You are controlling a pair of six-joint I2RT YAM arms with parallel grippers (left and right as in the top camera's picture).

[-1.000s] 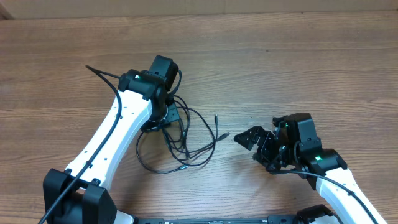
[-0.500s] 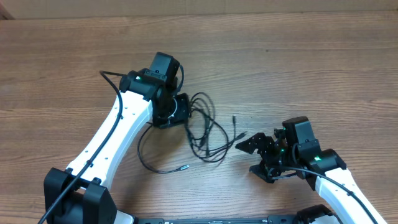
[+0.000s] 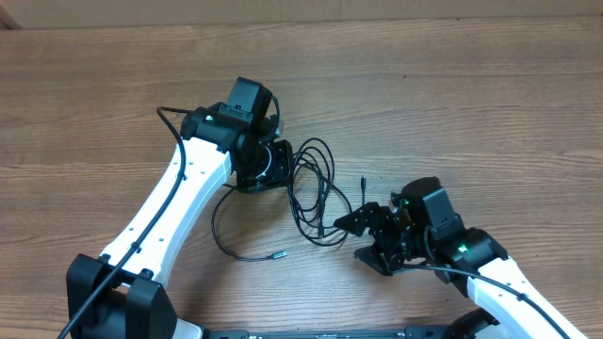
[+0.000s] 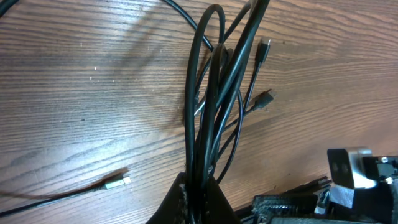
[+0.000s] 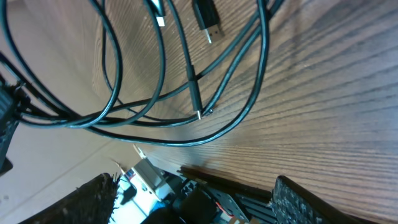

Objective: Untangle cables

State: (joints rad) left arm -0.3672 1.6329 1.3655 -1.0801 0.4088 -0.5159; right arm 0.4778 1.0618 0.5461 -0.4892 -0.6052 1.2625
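The cables (image 3: 311,193) are thin black cords in tangled loops at the table's middle. My left gripper (image 3: 270,166) is shut on a bunch of their strands, which fan out to the right from it. In the left wrist view the bundle (image 4: 208,124) rises from between the pinched fingers (image 4: 221,202), with small plug ends (image 4: 266,98) beyond it. One strand trails down-left to a loose plug (image 3: 279,253). My right gripper (image 3: 360,239) stands open just right of the loops, holding nothing. Its wrist view shows the cable loops (image 5: 186,134) lying ahead of its spread fingers (image 5: 93,199).
The wooden table (image 3: 490,113) stretches all round. A thicker black arm cable (image 3: 170,114) sticks out beside the left arm. The robot's base bar (image 3: 311,332) runs along the near edge. The table's far edge (image 3: 301,21) lies at the top.
My left gripper has carried the cable bundle to the right, dragging the loops along. The right gripper has moved left, close to the loops, and its jaws have narrowed somewhat.
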